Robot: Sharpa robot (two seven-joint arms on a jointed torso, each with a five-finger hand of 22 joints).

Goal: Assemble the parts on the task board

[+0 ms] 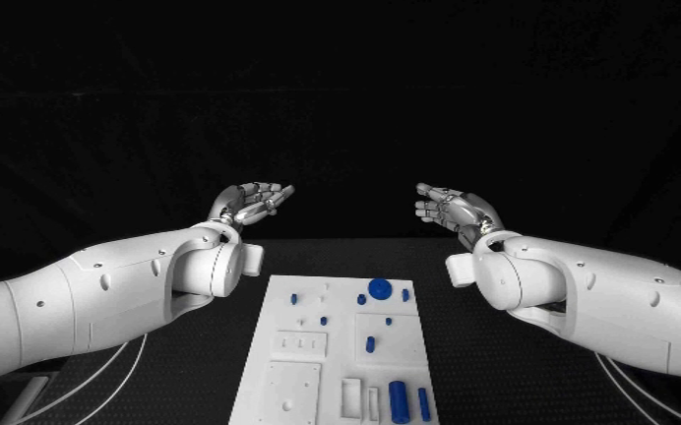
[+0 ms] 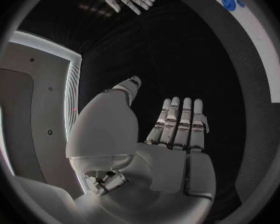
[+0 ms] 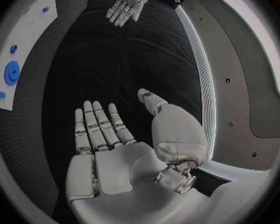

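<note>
Blue parts, small and apparently hard plastic, sit on the white board (image 1: 338, 346) at the near middle of the black counter (image 1: 213, 366). A round disc (image 1: 379, 288) lies toward the board's far edge; two pegs (image 1: 408, 402) lie flat at its near right corner; smaller pieces are scattered between.

Handling, as a judgement: the parts look light and stiff, not fragile, with smooth faces that could slip under metal fingers. The pegs are best pinched across their sides, above the board. The disc lies flat and offers little edge; a grip on its rim looks the only option. The smallest pieces are too small to assess.

The left hand (image 1: 251, 202) and right hand (image 1: 455, 207) are raised beyond the board's far edge, palms facing inward, well apart from each other and from every part. Both sets of fingers are spread and hold nothing; the wrist views show this.

Clearance: counter is open on both sides of the board. The recesses and parts are set close together, so a descending hand risks knocking neighbours. The forearms flank the board's far end.
</note>
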